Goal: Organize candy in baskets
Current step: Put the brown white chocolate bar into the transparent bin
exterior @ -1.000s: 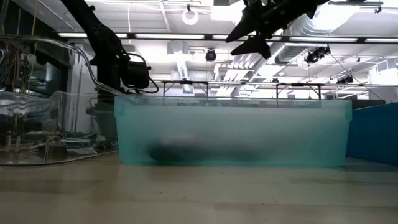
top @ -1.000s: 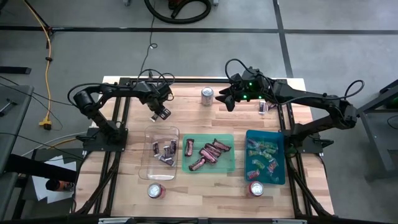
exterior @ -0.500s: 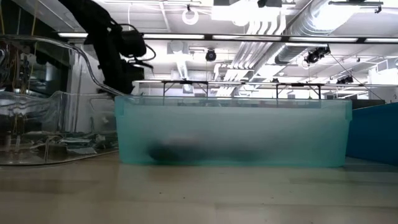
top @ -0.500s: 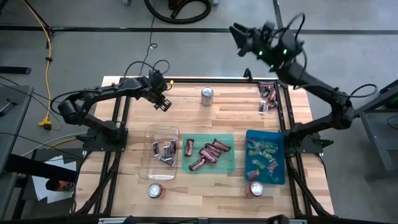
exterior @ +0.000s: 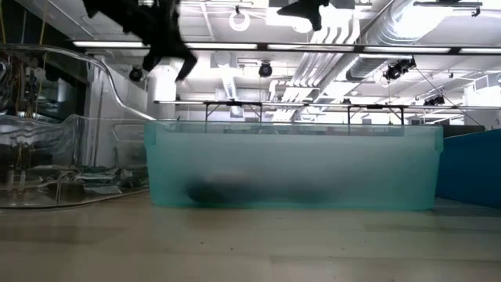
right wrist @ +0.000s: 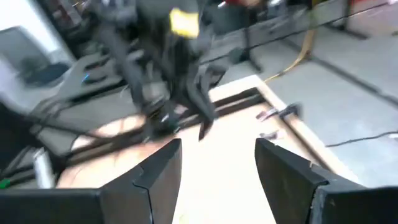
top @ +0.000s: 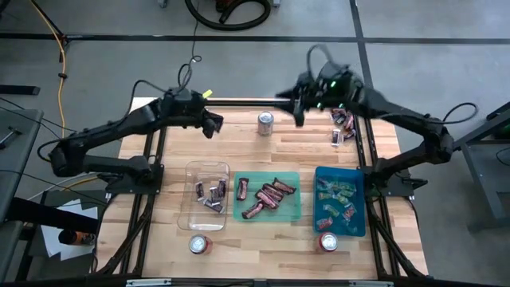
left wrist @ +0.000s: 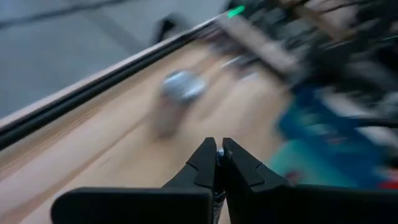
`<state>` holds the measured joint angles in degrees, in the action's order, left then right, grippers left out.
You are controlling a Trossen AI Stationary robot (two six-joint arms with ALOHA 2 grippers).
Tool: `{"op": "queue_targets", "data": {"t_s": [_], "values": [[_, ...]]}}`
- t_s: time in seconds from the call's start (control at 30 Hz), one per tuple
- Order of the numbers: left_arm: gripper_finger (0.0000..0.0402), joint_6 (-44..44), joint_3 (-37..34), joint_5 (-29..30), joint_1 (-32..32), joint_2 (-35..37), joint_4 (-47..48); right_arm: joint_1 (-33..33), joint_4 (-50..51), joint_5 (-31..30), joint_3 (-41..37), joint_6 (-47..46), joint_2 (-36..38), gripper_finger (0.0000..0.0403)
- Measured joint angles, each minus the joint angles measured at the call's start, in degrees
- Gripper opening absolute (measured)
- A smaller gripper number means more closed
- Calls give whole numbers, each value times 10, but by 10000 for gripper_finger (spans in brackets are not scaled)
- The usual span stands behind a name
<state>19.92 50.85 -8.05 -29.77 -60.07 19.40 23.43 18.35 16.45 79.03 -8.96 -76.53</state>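
Observation:
Three baskets stand in a row near the table's middle: a clear one [top: 207,209] with dark-silver candy [top: 212,193], a green one [top: 291,209] with maroon candy [top: 267,195], and a teal-blue one [top: 357,209] with green and pink candy [top: 336,199]. More candy [top: 343,119] lies loose at the far right of the table. My left gripper [top: 213,126] hovers shut, high over the far left of the table, with a small silvery thing between its fingers [left wrist: 219,155]. My right gripper [top: 299,112] hangs open in the air near the far edge, nothing between its fingers [right wrist: 217,162].
A silver can [top: 265,122] stands between the two grippers at the far side. Two more cans [top: 199,244] [top: 327,241] stand near the front edge. A black metal frame [top: 239,101] borders the table. Bare wood lies between the baskets and the far edge.
My left gripper has risen from just above the clear basket and gone toward the far edge, tipping from pointing down to a slant. My right gripper has risen too, swinging out past the far edge and back.

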Motion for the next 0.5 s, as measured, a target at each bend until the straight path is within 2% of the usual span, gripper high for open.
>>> {"op": "queue_targets", "data": {"t_s": [0.17,0.27,0.4,0.5], "values": [[0,14,1,-35,91,39,-97,-60,-147,7,-110,-14,-4,197],[0,63,1,-35,134,50,-106,-86,-262,7,-169,-40,-11,197],[0,138,1,-20,196,65,-39,-107,-336,7,-227,-67,-19,197],[0,178,1,39,261,74,54,-116,-343,7,-252,-91,-19,197]]}}
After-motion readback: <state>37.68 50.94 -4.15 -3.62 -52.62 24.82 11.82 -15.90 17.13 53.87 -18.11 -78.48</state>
